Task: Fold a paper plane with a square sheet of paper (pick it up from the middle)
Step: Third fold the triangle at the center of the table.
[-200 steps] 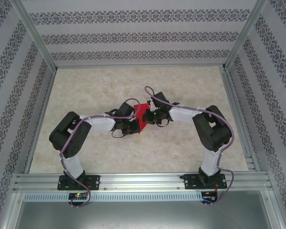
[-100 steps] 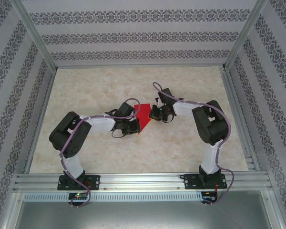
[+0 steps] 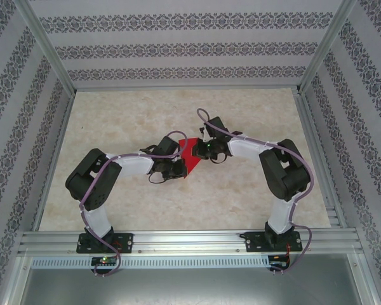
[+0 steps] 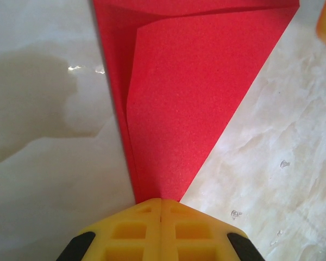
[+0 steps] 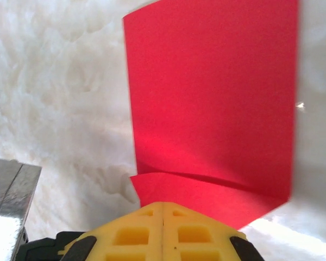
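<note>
The marbled desk [image 3: 114, 203] carried both arms, bent inward toward its middle. Between them lay the red paper [image 3: 192, 157], folded into a layered triangle and flat on the desk. The left fingers [image 4: 130, 234] were pressed together at its narrow point. The right fingers [image 5: 193, 234], likewise closed, were over its right edge.

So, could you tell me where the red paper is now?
In the top view the red paper is central, between the left hand and right hand.
</note>
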`<state>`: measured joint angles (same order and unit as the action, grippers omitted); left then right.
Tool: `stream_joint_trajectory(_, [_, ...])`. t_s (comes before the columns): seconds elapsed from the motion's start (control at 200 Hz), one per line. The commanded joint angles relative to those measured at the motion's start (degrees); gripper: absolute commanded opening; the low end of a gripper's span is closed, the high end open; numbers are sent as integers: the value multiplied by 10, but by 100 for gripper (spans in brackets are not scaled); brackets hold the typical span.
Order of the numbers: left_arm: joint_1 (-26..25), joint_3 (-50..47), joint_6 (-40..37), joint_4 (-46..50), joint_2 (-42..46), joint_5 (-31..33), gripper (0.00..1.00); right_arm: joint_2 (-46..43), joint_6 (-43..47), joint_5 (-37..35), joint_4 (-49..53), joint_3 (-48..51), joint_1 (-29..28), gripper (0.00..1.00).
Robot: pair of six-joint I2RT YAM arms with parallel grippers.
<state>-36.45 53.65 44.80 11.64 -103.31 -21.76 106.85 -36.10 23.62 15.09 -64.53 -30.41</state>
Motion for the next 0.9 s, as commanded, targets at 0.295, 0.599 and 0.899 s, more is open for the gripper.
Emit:
stream_joint_trajectory(0.295, [-2,8,-27,59,-15,7,0,72,-9,66,-4,-18,-10,2])
stream_joint_trajectory(0.599, [-2,46,-61,30,16,-13,5,87,-3,42,23,-13,-1,2])
stream_joint_trajectory(0.899, [-1,44,-46,-6,-34,-29,6,92,-3,42,24,-13,0,2])
